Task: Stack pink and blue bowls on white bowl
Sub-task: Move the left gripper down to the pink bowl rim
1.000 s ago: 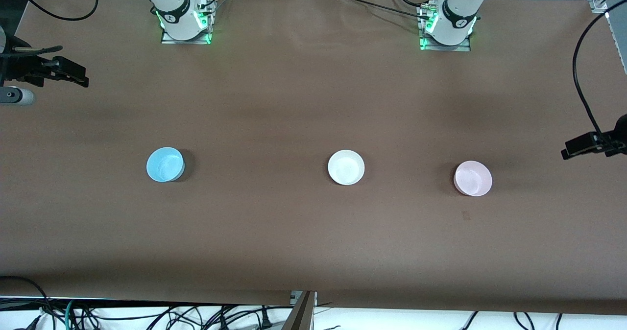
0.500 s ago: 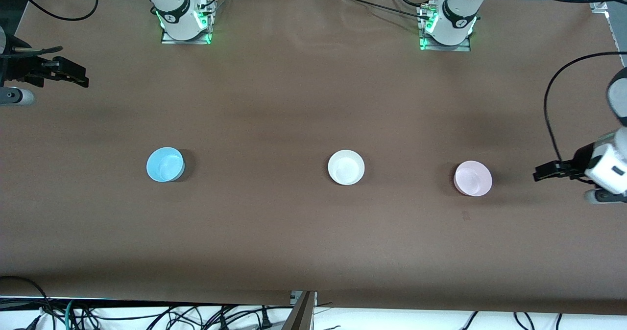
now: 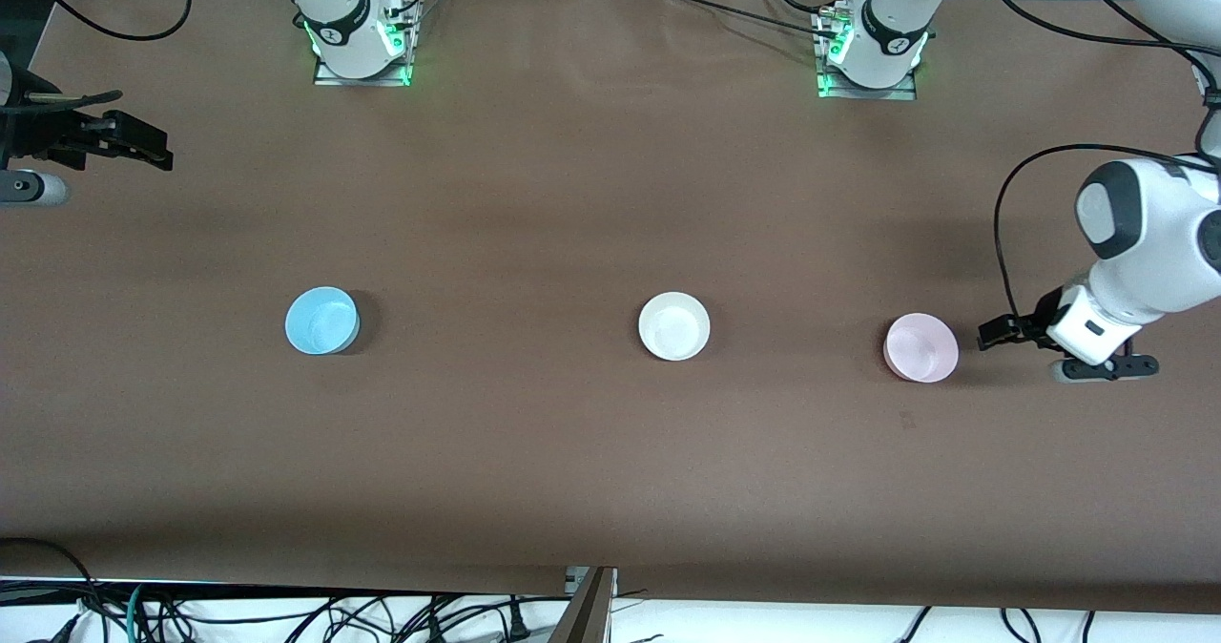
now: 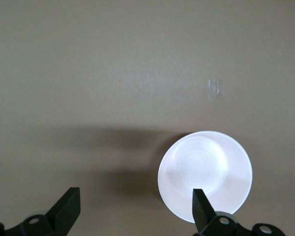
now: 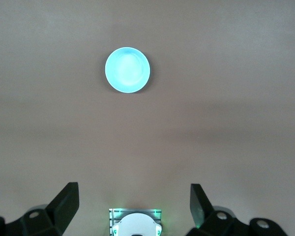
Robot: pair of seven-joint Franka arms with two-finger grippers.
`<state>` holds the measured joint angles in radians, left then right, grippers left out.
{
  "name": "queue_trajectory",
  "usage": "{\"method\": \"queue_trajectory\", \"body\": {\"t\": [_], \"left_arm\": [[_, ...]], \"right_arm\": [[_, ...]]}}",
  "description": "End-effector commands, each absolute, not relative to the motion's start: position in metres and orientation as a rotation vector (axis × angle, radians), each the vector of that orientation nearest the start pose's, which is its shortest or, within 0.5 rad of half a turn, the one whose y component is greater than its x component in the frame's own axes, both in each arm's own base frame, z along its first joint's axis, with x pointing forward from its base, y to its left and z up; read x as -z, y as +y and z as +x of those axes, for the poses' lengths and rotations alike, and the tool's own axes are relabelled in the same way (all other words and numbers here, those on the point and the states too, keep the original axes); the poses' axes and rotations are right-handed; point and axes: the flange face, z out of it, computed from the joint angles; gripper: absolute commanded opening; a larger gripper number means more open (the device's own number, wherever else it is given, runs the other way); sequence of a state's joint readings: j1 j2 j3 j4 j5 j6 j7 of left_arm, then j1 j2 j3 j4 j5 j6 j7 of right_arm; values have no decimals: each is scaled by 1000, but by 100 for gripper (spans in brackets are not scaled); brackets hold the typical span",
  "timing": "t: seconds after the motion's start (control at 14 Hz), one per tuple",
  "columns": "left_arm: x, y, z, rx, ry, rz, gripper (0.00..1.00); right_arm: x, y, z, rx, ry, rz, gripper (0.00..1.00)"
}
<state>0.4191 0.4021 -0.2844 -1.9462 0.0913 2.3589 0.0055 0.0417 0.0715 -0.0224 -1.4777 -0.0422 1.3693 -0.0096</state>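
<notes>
Three bowls stand in a row on the brown table. The pale pink bowl point(image 3: 921, 347) is toward the left arm's end, the white bowl point(image 3: 674, 326) is in the middle, and the sky blue bowl point(image 3: 321, 320) is toward the right arm's end. My left gripper point(image 3: 997, 333) is open and empty, just beside the pink bowl. In the left wrist view point(image 4: 135, 209) one finger point(image 4: 201, 209) overlaps that bowl point(image 4: 205, 172), which looks washed out white. My right gripper point(image 3: 148, 150) waits open and empty at the table's end. The blue bowl point(image 5: 127, 69) shows far off in the right wrist view point(image 5: 132, 201).
The two arm bases point(image 3: 361, 47) point(image 3: 868, 61) stand along the table's edge farthest from the front camera. A black cable point(image 3: 1011, 233) hangs by the left wrist. A small dark mark point(image 3: 906, 421) lies on the table nearer the front camera than the pink bowl.
My left arm has swung in from the table's end toward the pink bowl, and its gripper now sits close beside it. The right arm and all three bowls have not moved.
</notes>
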Motion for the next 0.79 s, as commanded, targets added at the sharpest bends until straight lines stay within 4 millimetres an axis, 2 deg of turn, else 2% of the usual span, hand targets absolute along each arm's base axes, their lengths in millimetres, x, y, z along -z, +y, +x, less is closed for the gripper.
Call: {"method": "queue_trajectory", "body": {"t": [0.0,0.36,0.5,0.57,0.71], "left_arm": [[-273,90,593,69,-138,-3181,97],[-245,81,578,151,-173,-3183,92],[-237,77,575,157,-166,-3187,88],[-233,76,575,165,-174,-3190,88],[-226,74,574,179,-186,-3193,83]], "right_arm": [[-613,6,555,-277,-22,-3159,100],[-609,5,558,-279,-15,-3158,100],[-596,6,566,-291,-18,-3158,100],[-578,8,576,-317,-22,-3156,100],[-563,3,586,-327,1,-3147,100]]}}
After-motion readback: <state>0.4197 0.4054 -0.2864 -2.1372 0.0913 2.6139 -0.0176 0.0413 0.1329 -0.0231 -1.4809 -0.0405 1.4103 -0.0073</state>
